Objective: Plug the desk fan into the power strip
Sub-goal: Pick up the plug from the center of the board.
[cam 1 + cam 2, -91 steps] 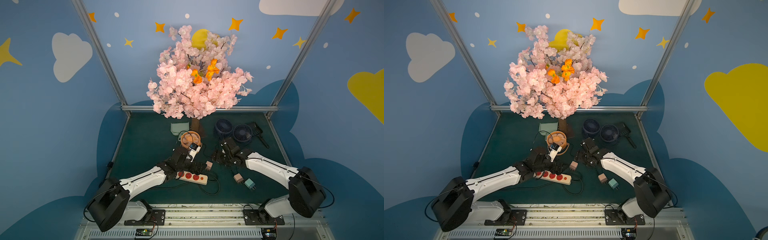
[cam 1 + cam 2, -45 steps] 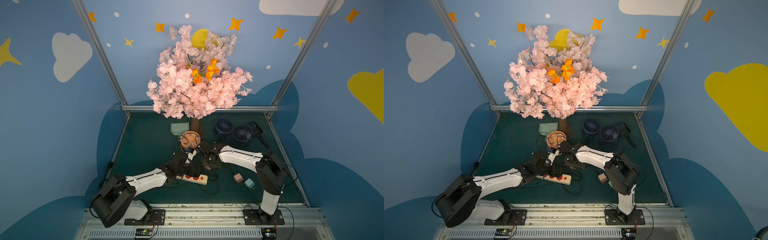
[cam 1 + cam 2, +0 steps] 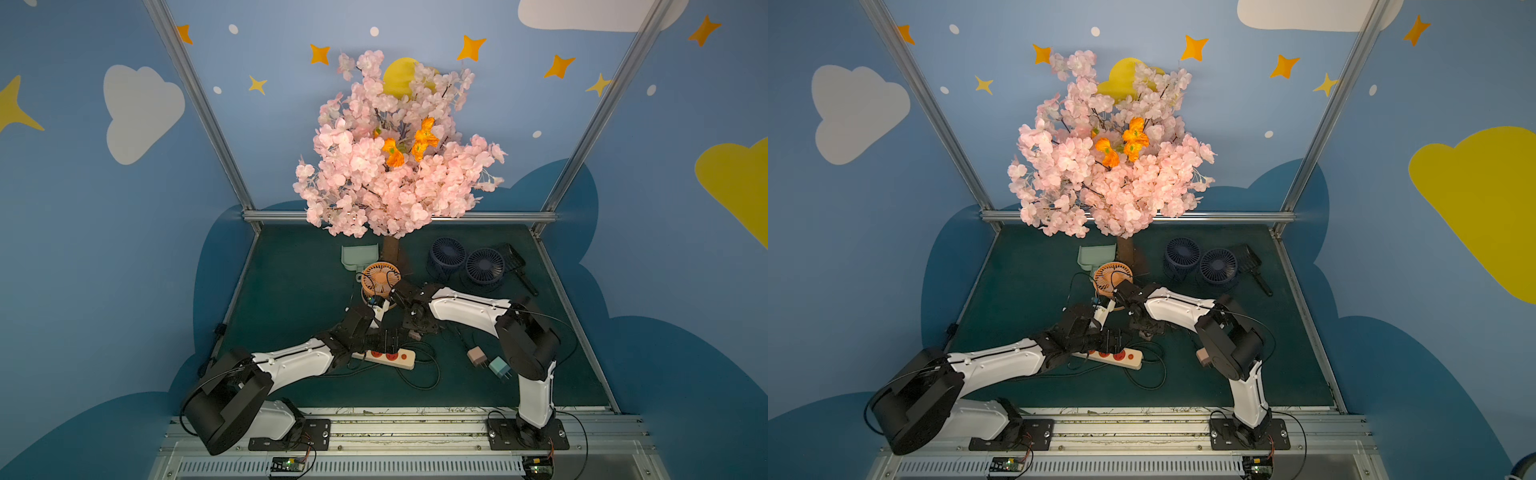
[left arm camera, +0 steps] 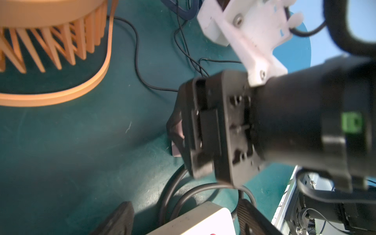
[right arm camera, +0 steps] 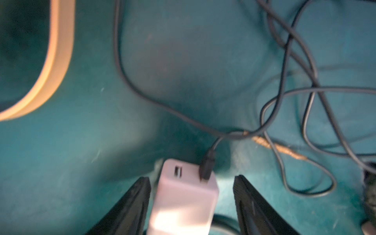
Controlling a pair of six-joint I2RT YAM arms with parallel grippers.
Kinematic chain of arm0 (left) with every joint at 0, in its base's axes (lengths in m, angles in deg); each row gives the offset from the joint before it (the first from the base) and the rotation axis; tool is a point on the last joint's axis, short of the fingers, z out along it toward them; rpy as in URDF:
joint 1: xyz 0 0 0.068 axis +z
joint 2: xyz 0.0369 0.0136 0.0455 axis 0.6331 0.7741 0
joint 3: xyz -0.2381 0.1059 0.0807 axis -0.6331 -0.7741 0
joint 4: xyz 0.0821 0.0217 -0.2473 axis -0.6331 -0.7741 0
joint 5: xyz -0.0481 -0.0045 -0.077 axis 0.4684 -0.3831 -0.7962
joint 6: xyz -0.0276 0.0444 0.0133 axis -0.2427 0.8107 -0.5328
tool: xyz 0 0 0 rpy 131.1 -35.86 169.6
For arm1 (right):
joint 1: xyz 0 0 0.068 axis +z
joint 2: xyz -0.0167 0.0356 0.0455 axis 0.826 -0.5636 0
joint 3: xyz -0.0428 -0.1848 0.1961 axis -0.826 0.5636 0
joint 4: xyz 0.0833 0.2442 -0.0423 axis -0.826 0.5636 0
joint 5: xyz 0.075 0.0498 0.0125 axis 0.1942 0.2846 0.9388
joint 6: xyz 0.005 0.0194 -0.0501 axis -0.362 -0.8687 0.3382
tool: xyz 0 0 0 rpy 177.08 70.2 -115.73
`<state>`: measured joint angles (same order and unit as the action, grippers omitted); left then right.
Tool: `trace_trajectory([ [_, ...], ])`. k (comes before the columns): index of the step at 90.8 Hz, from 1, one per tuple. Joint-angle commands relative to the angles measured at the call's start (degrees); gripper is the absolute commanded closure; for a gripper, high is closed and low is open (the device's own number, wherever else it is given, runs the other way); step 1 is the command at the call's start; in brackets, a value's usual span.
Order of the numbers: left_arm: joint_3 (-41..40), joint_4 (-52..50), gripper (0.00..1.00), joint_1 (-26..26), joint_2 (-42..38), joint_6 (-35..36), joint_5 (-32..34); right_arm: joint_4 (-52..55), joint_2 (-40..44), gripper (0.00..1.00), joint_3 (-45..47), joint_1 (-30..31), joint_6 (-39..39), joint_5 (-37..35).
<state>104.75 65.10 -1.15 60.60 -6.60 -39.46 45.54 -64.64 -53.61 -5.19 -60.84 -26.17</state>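
Right wrist view is showing my right gripper [image 5: 191, 205] straddling the pale pink adapter [image 5: 185, 201], the fan's thin black cable [image 5: 142, 95] plugged into its top. My fingers [image 5: 126, 207] are standing apart on either side of the block with gaps showing, so nothing is being held yet. The adapter is lying just beyond the power strip [image 3: 388, 356], on the side toward the orange desk fan [image 3: 379, 279].

Left wrist view is showing my left gripper [image 4: 187, 217] parted over the button end of the strip, one finger on each side; whether the pads are touching it I cannot tell.

I am judging the adapter to be light, rigid and smooth-sided, so I am planning to pinch its two flat faces squarely, well below the cable plug. A corner pinch could let it twist. The cable looks limp and tangled with other cords, so it may be dragging as I lift. The strip looks light enough to slide, so I am wanting my left pads pressing its long sides while I am pushing the prongs into a red socket.
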Motion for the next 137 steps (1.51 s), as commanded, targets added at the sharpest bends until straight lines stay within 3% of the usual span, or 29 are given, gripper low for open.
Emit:
trace_trajectory([
  [1, -0.3, 1.83, 0.16, 0.34, 0.69, -0.99, -0.14, -0.46, -1.04, 0.32, -0.2, -0.37, -0.02, 1.04],
  [23, 0.0, 4.56, 0.18, 0.35, 3.36, -2.52, -1.44, -3.57, -1.37, 0.44, 2.39, 0.09, -1.64, 1.55],
  [47, 1.2, 10.01, 0.26, 0.37, 6.91, -5.93, -5.63, -5.31, 2.94, 0.59, 3.53, -1.22, -1.39, 4.56],
  [75, 1.94, 17.11, 0.35, -0.53, 9.5, -12.97, -5.04, -12.24, 14.36, 0.62, 9.96, -2.29, -7.05, 11.02],
  [102, 1.79, 21.49, 0.4, -2.01, 10.5, -17.88, -3.7, -16.86, 17.88, 0.64, 11.61, -1.85, -10.16, 11.72],
  [137, -0.16, 32.14, 0.65, -2.82, 14.92, -26.22, 3.31, -19.71, 19.92, 0.65, 14.63, -0.77, -12.4, 11.09],
])
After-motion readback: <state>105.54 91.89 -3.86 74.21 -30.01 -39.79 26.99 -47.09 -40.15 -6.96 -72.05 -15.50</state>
